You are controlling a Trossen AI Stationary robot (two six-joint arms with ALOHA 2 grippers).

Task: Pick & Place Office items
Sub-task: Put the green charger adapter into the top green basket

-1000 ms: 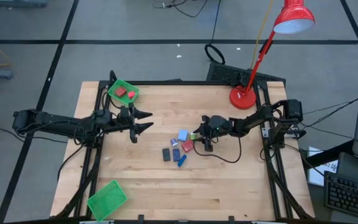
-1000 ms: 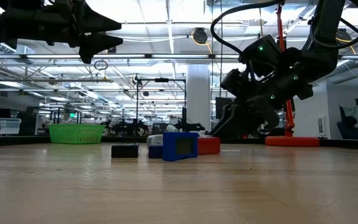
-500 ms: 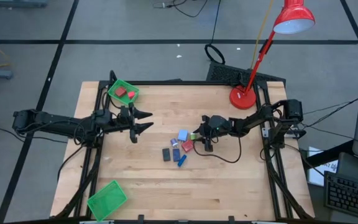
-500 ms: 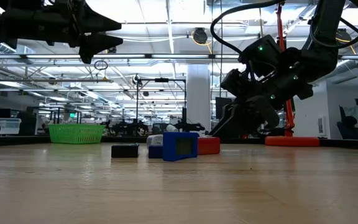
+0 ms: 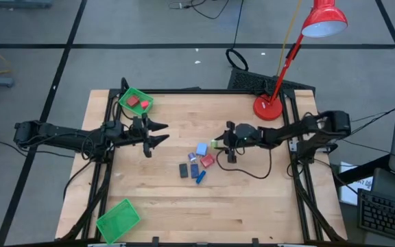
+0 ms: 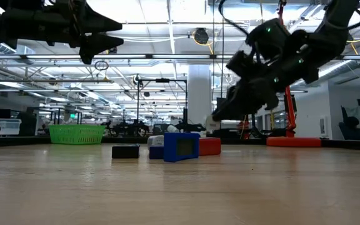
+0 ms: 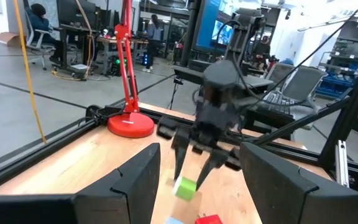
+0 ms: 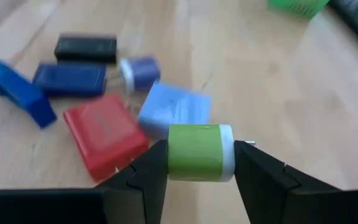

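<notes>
The office items lie in a loose cluster at mid-table: a light-blue block [image 5: 201, 148], a red block [image 5: 207, 160], a black rectangle [image 5: 183, 169] and a blue stick [image 5: 200, 178]. My right gripper [image 5: 217, 145] hovers just right of the cluster, shut on a green bit [image 8: 194, 152] with a white end. The left wrist view also shows the green bit [image 7: 185, 187]. My left gripper [image 5: 162, 133] is open, held above the table left of the cluster and touching nothing. My right gripper pinches the green bit between its two fingers [image 8: 149, 167], one on each end of the short cylinder, with its green side [image 8: 191, 140] facing the wrist camera. The fingers slant down from the table's right. The bit is lifted clear, above the light-blue and red blocks.
A green tray [image 5: 140, 95] at the far left corner holds a red piece. A second green tray [image 5: 118, 219] sits at the near left corner. The red lamp's base [image 5: 268, 108] stands far right, and a black cable [image 5: 249, 173] loops on the wood near the right arm.
My right gripper has risen from table level beside the cluster, and the green bit between its fingers now hangs clear of the wood. The right gripper has barely shifted across the table. The left arm has kept still.
</notes>
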